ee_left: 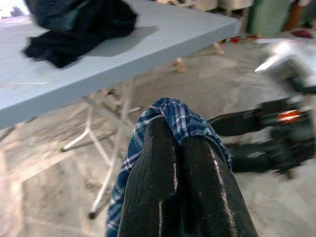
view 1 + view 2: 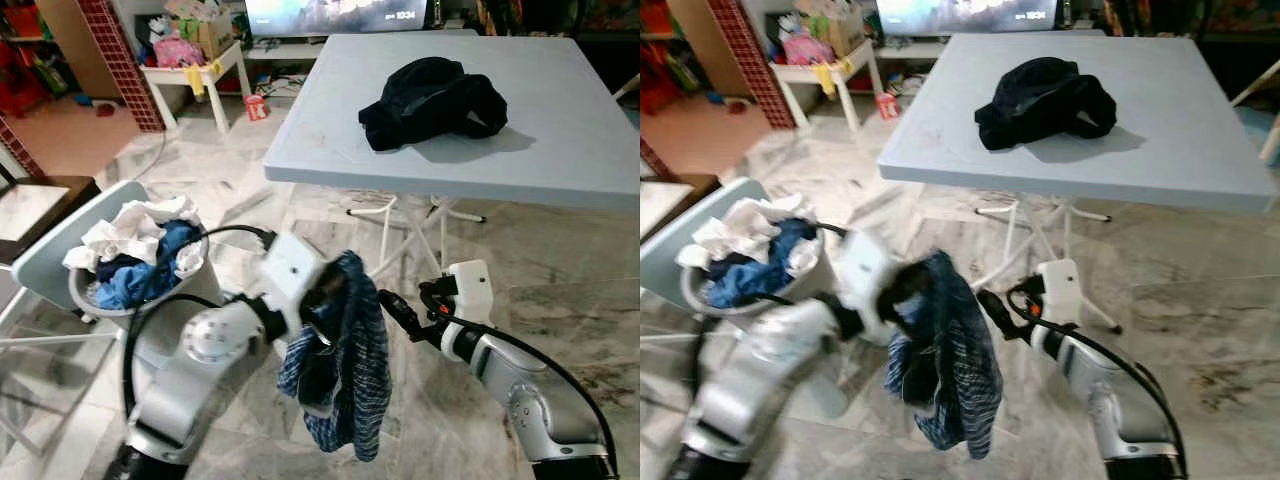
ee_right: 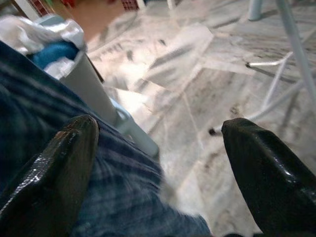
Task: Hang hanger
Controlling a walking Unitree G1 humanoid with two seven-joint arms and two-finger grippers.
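Left jaws pinching plaid cloth, their tips hidden.

- Blue plaid garment: dark blue fabric with a fine pale check. It hangs limp and bunched, draping downward in loose folds above the marble floor.
- Its top fold is pinched between the closed jaws of the left gripper; the fabric wraps over both fingertips and falls below them.
- The right gripper sits just beside the garment, jaws spread wide; one finger lies against the cloth, the other stands apart from it.
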